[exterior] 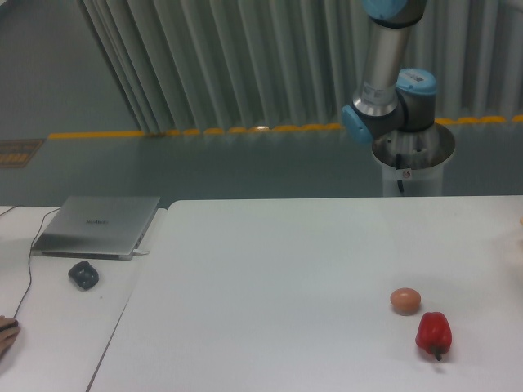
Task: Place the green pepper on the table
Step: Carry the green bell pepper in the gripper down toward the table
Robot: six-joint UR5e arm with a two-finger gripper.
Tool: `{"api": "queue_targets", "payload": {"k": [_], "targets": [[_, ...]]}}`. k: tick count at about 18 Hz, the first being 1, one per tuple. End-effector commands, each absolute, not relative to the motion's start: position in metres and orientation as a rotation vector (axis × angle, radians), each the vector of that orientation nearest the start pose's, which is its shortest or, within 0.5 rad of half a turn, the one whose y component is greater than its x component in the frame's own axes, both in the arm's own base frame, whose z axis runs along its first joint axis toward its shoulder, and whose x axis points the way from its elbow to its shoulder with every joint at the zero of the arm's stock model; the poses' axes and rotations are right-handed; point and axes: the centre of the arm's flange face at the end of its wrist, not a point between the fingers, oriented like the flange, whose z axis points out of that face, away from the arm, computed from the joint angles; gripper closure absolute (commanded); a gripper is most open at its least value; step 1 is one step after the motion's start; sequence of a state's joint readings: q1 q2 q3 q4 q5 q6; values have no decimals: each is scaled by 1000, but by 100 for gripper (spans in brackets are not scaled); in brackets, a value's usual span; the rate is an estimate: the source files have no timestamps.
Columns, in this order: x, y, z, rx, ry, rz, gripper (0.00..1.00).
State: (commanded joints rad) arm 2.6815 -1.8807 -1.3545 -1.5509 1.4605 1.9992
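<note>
The green pepper does not show anywhere in the camera view. The wide white table [270,278] fills the lower part of the view. Behind its far right edge rises the arm [391,98], of which only the lower joints and base are visible; it runs out of the top of the frame. The gripper is out of view.
A red bell pepper [433,333] lies near the table's front right, with a small brownish-orange ball [405,300] just left of and behind it. On the narrower desk at left sit a closed laptop [100,225] and a dark mouse [83,274].
</note>
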Motion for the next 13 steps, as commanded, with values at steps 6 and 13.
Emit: {"api": "queue_targets", "payload": {"k": [6,13], "targets": [[-452,446,419,-2824,1003,-82,36],[-425,461,373,-2863,907,-65,36]]}}
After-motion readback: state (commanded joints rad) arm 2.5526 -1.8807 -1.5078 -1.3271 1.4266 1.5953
